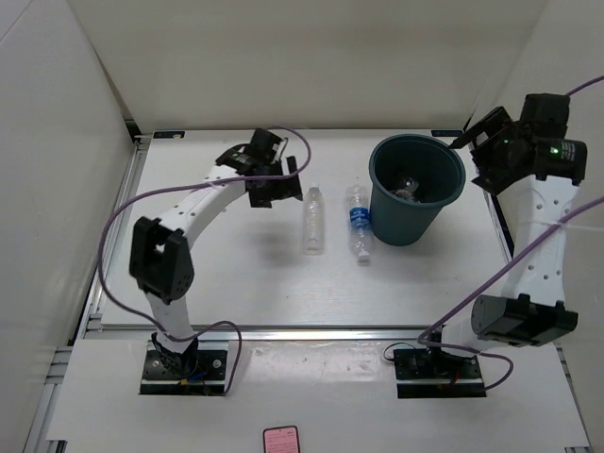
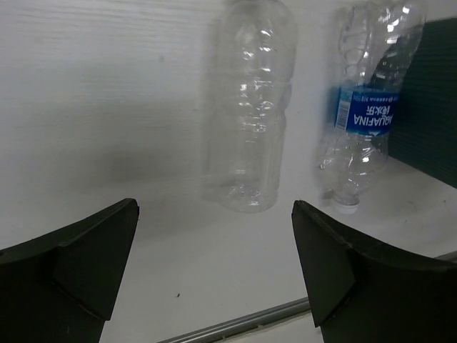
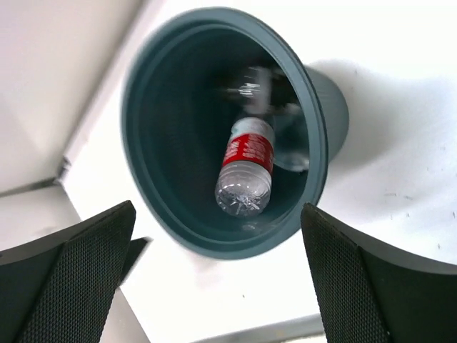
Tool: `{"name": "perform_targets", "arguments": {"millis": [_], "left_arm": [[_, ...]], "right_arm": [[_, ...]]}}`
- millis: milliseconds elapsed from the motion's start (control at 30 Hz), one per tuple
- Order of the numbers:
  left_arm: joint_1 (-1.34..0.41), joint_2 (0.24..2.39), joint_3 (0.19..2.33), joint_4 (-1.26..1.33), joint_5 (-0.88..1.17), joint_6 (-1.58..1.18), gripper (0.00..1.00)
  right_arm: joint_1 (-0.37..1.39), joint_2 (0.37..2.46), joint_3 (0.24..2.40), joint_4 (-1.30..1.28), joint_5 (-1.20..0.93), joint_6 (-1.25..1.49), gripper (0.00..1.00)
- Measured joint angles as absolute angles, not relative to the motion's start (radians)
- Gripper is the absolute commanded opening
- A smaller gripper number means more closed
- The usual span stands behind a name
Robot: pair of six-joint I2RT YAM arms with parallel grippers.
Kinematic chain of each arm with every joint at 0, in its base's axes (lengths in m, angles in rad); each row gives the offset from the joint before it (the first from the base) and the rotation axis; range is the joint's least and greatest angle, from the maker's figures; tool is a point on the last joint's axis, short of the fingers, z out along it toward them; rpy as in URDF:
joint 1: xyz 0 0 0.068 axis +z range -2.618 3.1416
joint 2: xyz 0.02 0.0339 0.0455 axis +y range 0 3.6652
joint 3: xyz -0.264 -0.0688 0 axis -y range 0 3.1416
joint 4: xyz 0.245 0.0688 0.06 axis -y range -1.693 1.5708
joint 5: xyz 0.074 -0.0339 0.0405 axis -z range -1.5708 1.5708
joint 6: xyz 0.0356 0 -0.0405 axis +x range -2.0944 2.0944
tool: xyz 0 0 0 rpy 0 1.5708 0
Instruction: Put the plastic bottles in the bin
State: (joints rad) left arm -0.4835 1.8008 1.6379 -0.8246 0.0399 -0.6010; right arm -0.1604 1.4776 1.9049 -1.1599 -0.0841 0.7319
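Observation:
The dark teal bin (image 1: 389, 209) stands at the back right of the table; it also shows in the right wrist view (image 3: 143, 164). A red-labelled bottle (image 3: 246, 168) lies inside it, with another clear bottle dimly beside it. An unlabelled clear bottle (image 1: 312, 220) and a blue-labelled bottle (image 1: 359, 223) lie on the table left of the bin; both show in the left wrist view, unlabelled (image 2: 250, 107) and blue-labelled (image 2: 364, 107). My left gripper (image 1: 275, 185) is open and empty, just left of the unlabelled bottle. My right gripper (image 1: 478, 151) is open and empty, raised right of the bin. The dark black-capped bottle is not seen.
White walls enclose the table on three sides. A metal rail (image 1: 283, 328) runs along the table's near edge. A phone with a pink screen (image 1: 280, 440) lies in front of the arm bases.

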Motion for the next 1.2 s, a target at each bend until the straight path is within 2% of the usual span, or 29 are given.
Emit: {"name": "perform_targets", "arguments": {"millis": [233, 600, 633, 700, 733, 767, 800, 933, 1033, 1133, 1200], "left_arm": [[-0.565, 2.053, 1.805, -0.86, 0.104, -0.581, 1.0], [-0.574, 2.227, 1.856, -0.884, 0.157, -0.561, 1.0], [-0.575, 2.239, 1.857, -0.883, 0.17, -0.561, 0.91], [-0.577, 2.264, 1.858, -0.88, 0.192, -0.564, 0.81], [-0.578, 2.272, 1.858, -0.878, 0.205, -0.563, 0.58], [-0.578, 2.278, 1.858, -0.876, 0.222, -0.57, 0.46], [-0.577, 2.278, 1.861, -0.873, 0.231, -0.571, 0.41], [-0.573, 2.281, 1.95, -0.92, 0.201, -0.572, 0.41], [-0.572, 2.314, 2.209, -0.984, 0.115, -0.561, 0.42], [-0.577, 2.243, 2.33, -0.847, 0.028, -0.527, 0.51], [-0.593, 2.176, 2.379, -0.77, -0.015, -0.494, 0.51]], "right_arm": [[-0.256, 1.406, 1.835, -1.126, -0.143, 0.712, 1.0], [-0.287, 1.377, 1.742, -1.127, -0.177, 0.686, 1.0], [-0.287, 1.372, 1.738, -1.126, -0.179, 0.684, 1.0], [-0.287, 1.364, 1.735, -1.127, -0.179, 0.68, 1.0], [-0.287, 1.362, 1.735, -1.127, -0.18, 0.678, 1.0], [-0.287, 1.361, 1.735, -1.127, -0.181, 0.677, 1.0], [-0.287, 1.361, 1.735, -1.127, -0.183, 0.677, 1.0], [-0.287, 1.361, 1.733, -1.127, -0.182, 0.675, 1.0], [-0.287, 1.361, 1.728, -1.127, -0.181, 0.674, 1.0], [-0.287, 1.356, 1.7, -1.127, -0.182, 0.674, 1.0], [-0.287, 1.354, 1.673, -1.127, -0.182, 0.677, 1.0]]}}
